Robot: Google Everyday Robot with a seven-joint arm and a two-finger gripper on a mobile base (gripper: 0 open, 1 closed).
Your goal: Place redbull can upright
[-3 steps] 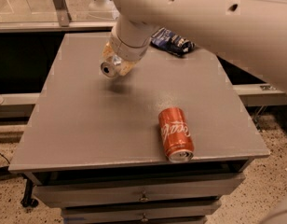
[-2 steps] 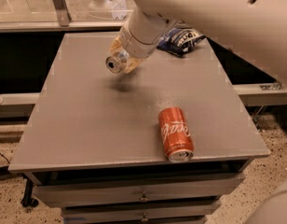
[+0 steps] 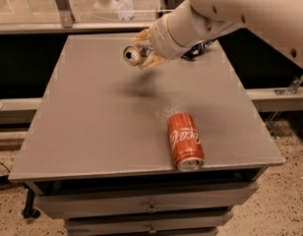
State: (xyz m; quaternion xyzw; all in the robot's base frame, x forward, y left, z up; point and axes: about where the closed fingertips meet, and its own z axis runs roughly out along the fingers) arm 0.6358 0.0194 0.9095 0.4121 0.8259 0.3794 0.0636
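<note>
Nearest to the camera are the two grey drawers (image 3: 112, 205) under the front edge of the flat grey metal table (image 3: 92, 127), each with a small knob in the middle. On the table top, close to the front edge and right of centre, an orange-red aluminium soda can (image 3: 185, 140) lies on its side. Its silver top faces the front edge. White cursive script runs along its side, in the Coca-Cola style, but I cannot read every letter.

Further back, a soft shadow (image 3: 141, 87) falls on the middle of the table. Above this shadow the gripper (image 3: 144, 50), with pale tan fingers (image 3: 152, 62), is clenched around the slim silver-topped redbull can (image 3: 132, 55). The can is in the air, not touching the table. It lies horizontally, with its round silver end turned toward the camera and a little to the left. Its body is hidden between the fingers, so no label can be read. The thick white robot arm (image 3: 230, 9) comes in from the upper right.

Behind the arm, near the far right of the table, a dark blue packet (image 3: 196, 49) lies mostly hidden. Beyond the table stands a white rounded base (image 3: 112, 5) on a pale floor.
</note>
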